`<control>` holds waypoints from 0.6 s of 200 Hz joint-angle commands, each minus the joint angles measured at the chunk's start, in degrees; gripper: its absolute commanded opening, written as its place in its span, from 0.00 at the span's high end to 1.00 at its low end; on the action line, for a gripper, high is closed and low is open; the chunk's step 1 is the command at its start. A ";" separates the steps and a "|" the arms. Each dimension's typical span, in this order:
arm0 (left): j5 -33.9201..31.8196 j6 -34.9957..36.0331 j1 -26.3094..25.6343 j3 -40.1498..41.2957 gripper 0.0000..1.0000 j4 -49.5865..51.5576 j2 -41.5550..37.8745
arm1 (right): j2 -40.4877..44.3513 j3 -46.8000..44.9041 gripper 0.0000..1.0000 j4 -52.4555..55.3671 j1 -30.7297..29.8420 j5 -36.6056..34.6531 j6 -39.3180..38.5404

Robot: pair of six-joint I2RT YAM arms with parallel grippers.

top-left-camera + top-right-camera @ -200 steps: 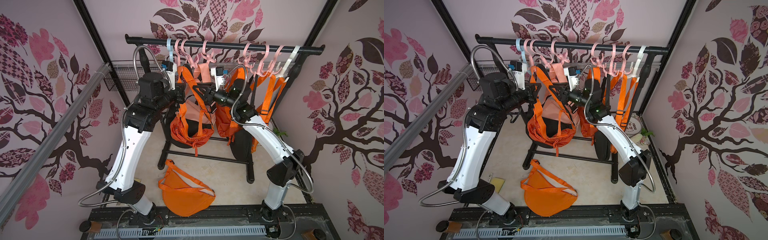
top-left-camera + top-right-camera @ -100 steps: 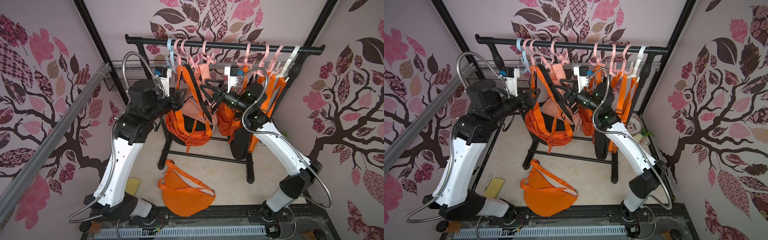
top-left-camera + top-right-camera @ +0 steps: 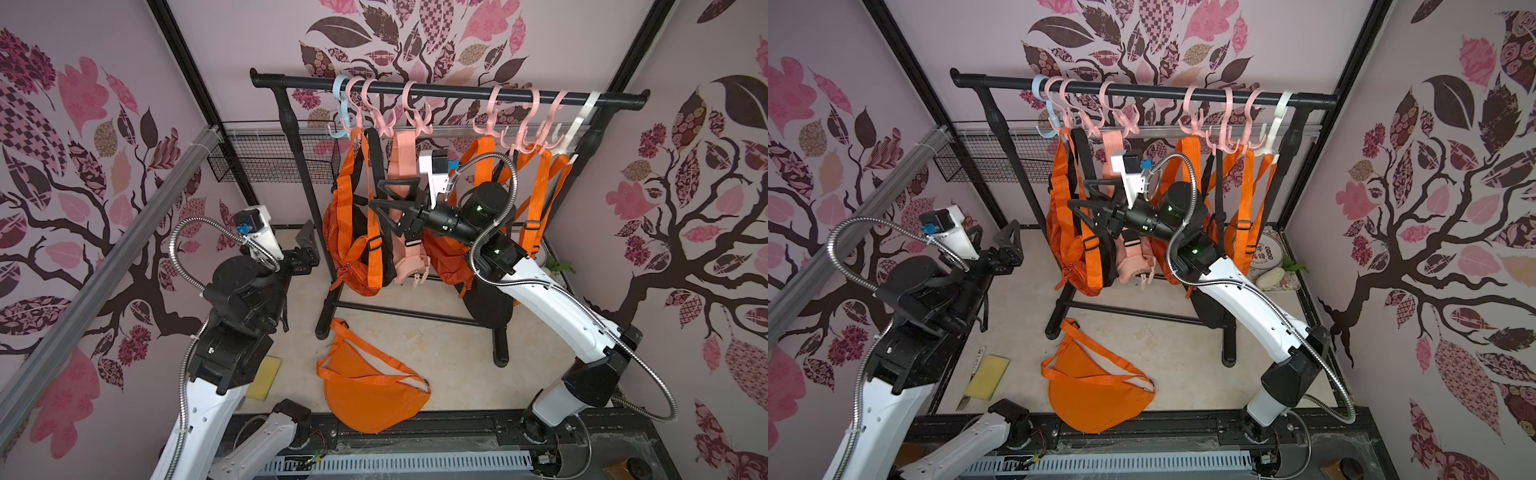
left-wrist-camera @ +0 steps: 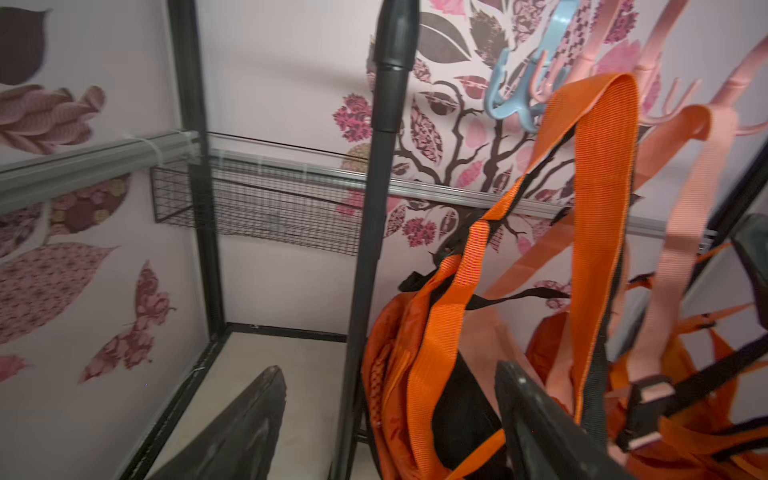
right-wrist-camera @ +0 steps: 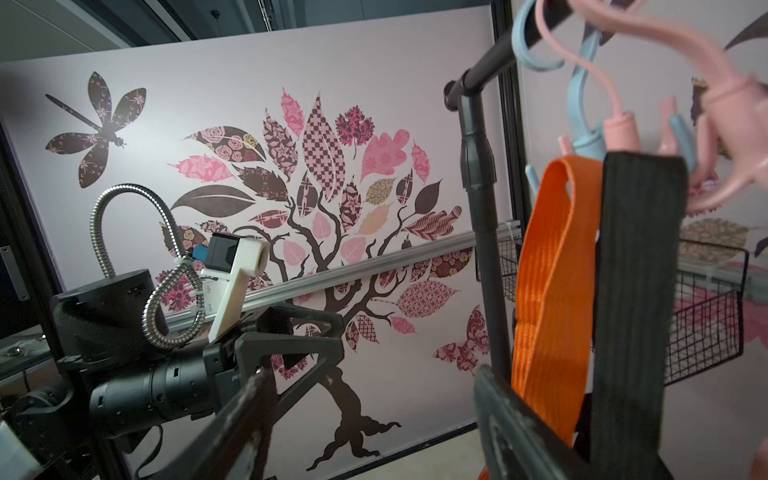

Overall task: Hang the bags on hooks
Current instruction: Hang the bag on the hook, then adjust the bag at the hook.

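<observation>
We see the left pincer gaping, empty, at mid-left. Right pincer gapes too, centre frame, beside the hung bag.

We note the strap is orange webbing with a coarse woven rib, and the hooks at upper centre are smooth, faintly glossy pink plastic. The rail above them looks matt black, likely painted metal. At lower centre the floor bag is smooth matt orange cloth. The wire basket at upper left is thin black mesh, and the conduit is shiny ribbed metal
</observation>
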State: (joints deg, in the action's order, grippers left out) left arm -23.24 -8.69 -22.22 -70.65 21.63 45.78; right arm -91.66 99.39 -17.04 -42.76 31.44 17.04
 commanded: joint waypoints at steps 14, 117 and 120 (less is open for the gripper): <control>-12.85 -0.74 0.19 15.85 0.14 -9.67 -8.74 | 1.24 -2.55 0.22 1.26 -4.61 -6.03 -4.62; -14.02 -2.47 -0.52 31.68 0.13 -17.42 -15.48 | -18.22 1.72 0.23 -2.93 -3.93 -36.70 -3.95; -14.17 -2.25 -0.84 31.72 0.13 -17.51 -15.58 | -18.53 1.89 0.23 -2.50 -3.65 -38.03 -3.79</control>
State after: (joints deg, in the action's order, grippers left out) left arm -36.80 -11.44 -22.24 -41.01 7.86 31.07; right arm -107.15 98.56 -18.70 -47.64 8.99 15.40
